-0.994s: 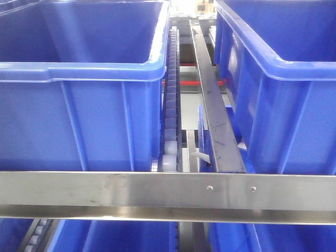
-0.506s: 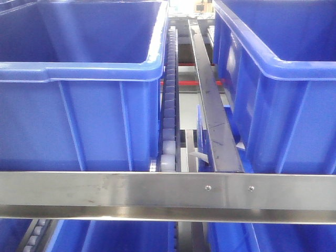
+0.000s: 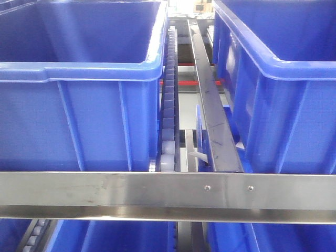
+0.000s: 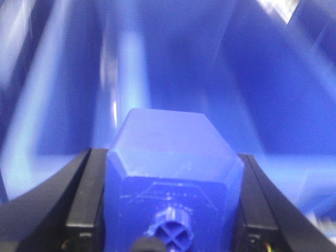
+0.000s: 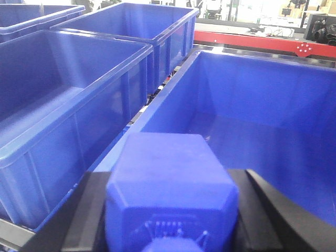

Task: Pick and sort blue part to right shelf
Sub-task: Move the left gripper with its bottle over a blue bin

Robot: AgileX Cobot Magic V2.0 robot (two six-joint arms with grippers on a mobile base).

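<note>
Left wrist view: a blue part [image 4: 173,178] is clamped between the black fingers [image 4: 86,205] of the left gripper [image 4: 169,160], low in the centre of the frame, cap toward the camera. Only blurred blue walls are made out behind it, so the bin beneath cannot be told.

In the right wrist view a second part [image 5: 170,189] is grasped the same way by the right gripper [image 5: 172,176], at the bottom of the frame, near the front edge of an open bin [image 5: 252,89] that fills the right half. Two further bins [image 5: 105,42] are seen at upper left.

In the front view the shelf [image 3: 131,189] is shown by its steel rail with two screws across the bottom, with large bins [image 3: 79,71] on either side and rollers [image 3: 168,121] between. No gripper is seen there.

The pick is judged done and the placing step in hand. A part is next to be carried over the bin floor, lowered, and the jaws opened.
</note>
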